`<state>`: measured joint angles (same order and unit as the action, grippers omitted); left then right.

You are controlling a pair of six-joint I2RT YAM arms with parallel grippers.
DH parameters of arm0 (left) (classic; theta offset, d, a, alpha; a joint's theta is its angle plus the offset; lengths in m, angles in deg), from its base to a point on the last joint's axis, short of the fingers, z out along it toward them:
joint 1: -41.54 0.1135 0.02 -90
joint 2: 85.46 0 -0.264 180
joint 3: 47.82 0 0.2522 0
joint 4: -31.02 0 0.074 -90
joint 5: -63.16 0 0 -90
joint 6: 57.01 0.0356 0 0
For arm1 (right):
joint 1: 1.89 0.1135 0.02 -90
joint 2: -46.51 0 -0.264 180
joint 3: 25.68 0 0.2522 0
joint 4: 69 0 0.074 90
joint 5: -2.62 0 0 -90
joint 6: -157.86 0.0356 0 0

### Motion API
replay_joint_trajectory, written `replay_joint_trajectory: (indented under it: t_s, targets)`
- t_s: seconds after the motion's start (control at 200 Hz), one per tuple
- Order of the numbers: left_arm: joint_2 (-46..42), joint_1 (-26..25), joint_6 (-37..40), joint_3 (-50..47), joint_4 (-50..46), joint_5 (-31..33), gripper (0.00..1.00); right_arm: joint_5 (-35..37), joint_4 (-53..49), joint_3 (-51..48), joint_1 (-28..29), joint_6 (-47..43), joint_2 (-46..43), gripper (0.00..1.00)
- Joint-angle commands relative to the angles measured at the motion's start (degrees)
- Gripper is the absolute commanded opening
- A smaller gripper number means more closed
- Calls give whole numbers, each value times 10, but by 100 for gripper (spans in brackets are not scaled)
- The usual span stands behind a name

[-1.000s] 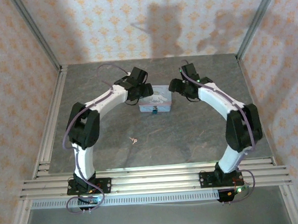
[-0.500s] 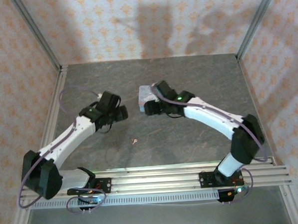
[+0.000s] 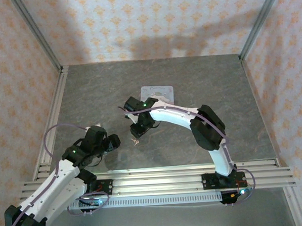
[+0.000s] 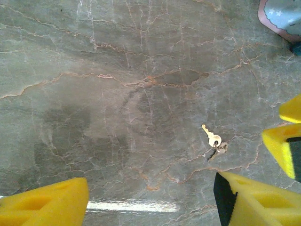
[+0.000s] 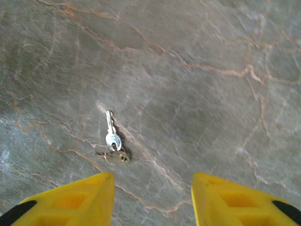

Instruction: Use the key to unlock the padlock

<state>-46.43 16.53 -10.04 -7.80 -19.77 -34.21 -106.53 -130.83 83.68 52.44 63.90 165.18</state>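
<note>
Near edge: aluminium rails carry both arm bases. Left arm lies folded low at the near-left corner, and the left gripper hovers over the grey veined table, aimed toward the middle. From its wrist camera the left gripper has its yellow fingers spread wide with only bare slab between them; nothing is held. Key lies flat on the table just beyond and to the right of that gripper, touching neither pincer. In the left wrist view the key is small and pale, blade pointing up-left, with a small ring or tag at its head end. Right arm reaches across from the right base in a long arc, and the right gripper hangs just above the key on its far side. In the right wrist view the right gripper has its fingers apart, gap empty, with the key on the slab ahead of them and slightly left of centre. Farther back, the pale blue tin sits past the right forearm, which covers its near side. In the left wrist view a dark bluish sliver touches the tin's corner at the frame edge; it looks like the padlock, too cropped to be sure. Patterned walls close the far side.
</note>
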Motion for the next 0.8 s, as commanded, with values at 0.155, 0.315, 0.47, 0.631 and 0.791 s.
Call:
replay_joint_trajectory:
  t_s: [0.155,0.315,0.47,0.631,0.791]
  targets:
    - [13,2,-13,-24,-1,-5,72,42,-59,60,37,-50,63,53]
    - [13,2,-4,-17,-15,1,73,38,-71,87,39,-53,86,53]
    - [12,2,0,-15,-23,10,73,38,-85,105,42,-59,102,53]
    - [12,2,-1,-17,-21,13,73,37,-91,115,42,-61,116,48]
    - [12,3,0,-17,-23,16,74,41,-103,125,44,-64,124,43]
